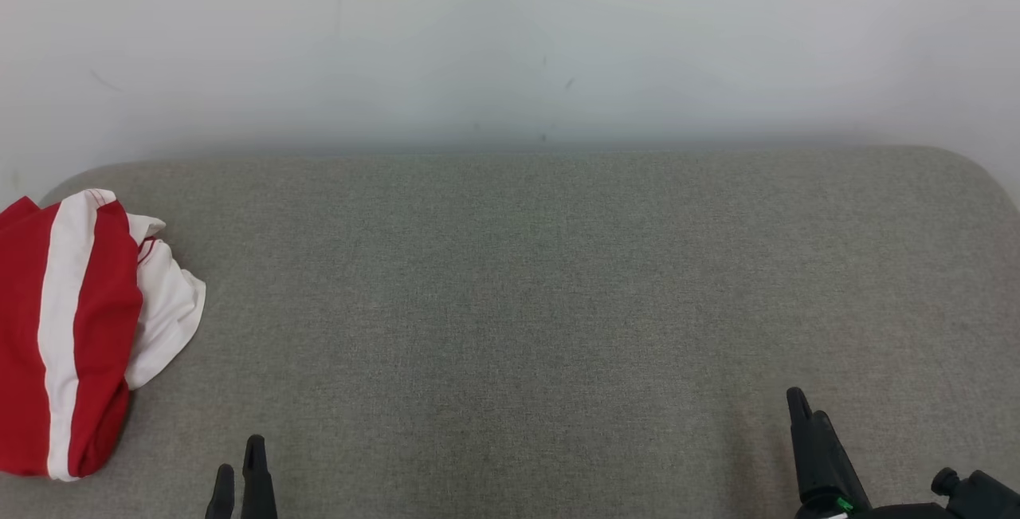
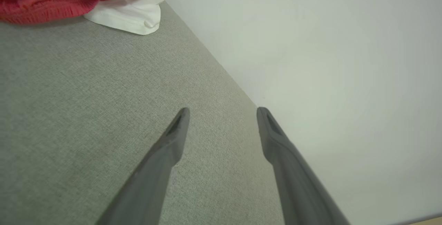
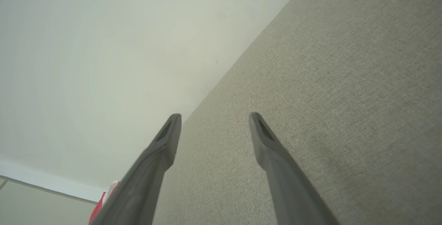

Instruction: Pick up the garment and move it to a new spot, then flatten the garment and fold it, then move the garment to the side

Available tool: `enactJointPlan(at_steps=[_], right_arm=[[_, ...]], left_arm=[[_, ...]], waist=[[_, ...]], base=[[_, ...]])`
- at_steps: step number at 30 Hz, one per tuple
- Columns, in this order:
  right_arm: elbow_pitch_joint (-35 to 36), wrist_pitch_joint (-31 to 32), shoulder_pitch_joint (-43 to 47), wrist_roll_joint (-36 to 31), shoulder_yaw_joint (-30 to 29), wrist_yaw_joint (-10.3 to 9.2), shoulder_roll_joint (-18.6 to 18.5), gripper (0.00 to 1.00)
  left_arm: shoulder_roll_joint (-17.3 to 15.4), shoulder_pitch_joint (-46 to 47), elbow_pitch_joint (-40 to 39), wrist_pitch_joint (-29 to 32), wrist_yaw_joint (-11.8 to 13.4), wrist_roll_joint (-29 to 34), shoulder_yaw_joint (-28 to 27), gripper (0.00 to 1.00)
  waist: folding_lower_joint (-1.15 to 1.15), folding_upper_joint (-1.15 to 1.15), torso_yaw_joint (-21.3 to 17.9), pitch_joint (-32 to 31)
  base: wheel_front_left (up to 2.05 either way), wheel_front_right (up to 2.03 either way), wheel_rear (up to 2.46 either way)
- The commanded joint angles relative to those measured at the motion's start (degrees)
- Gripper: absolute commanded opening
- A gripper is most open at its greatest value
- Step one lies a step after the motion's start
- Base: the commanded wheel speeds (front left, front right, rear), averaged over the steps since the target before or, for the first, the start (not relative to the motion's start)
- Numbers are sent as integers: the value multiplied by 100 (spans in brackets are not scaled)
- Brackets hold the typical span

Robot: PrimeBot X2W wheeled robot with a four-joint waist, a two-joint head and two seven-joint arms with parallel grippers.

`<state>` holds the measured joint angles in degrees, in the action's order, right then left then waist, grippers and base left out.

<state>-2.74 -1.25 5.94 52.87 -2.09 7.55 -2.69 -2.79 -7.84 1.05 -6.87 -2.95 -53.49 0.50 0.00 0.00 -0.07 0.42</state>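
The red-and-white garment (image 1: 80, 328) lies bunched, perhaps loosely folded, at the far left edge of the surface (image 1: 558, 280). The left tool (image 2: 223, 111), near it, and the right tool (image 3: 214, 115), well apart, both stand wide and empty.

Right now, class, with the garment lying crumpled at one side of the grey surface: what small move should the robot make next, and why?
Probably reach the left gripper toward the red and white garment, bunched at the left end of the grey surface. It is nearer than the right gripper, its jaws stand open and empty, and the garment lies untouched.
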Motion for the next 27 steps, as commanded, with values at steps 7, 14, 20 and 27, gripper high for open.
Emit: enactJointPlan(at_steps=[7, 14, 20, 27], right_arm=[[-46, -193, -119, -824, 108, -5, -20, 100], [-167, -346, -157, -1460, 169, -5, -21, 100], [-241, -467, -191, -1923, 174, -6, -21, 100], [-308, -607, -241, -2410, 221, -7, -22, 100]], left_arm=[[-13, 151, 34, -125, 199, 836, 52, 100], [-14, 194, 127, -216, 273, 1441, 73, 100], [-14, 230, 227, -285, 293, 1889, 55, 100], [-14, 272, 313, -365, 300, 2370, 20, 100]], waist=[[0, 0, 2, -10], [0, 0, 12, -11], [0, 0, 21, -6], [0, 0, 23, -1]], base=[[0, 0, 0], [0, 0, 0], [0, 0, 0], [0, 0, 0]])
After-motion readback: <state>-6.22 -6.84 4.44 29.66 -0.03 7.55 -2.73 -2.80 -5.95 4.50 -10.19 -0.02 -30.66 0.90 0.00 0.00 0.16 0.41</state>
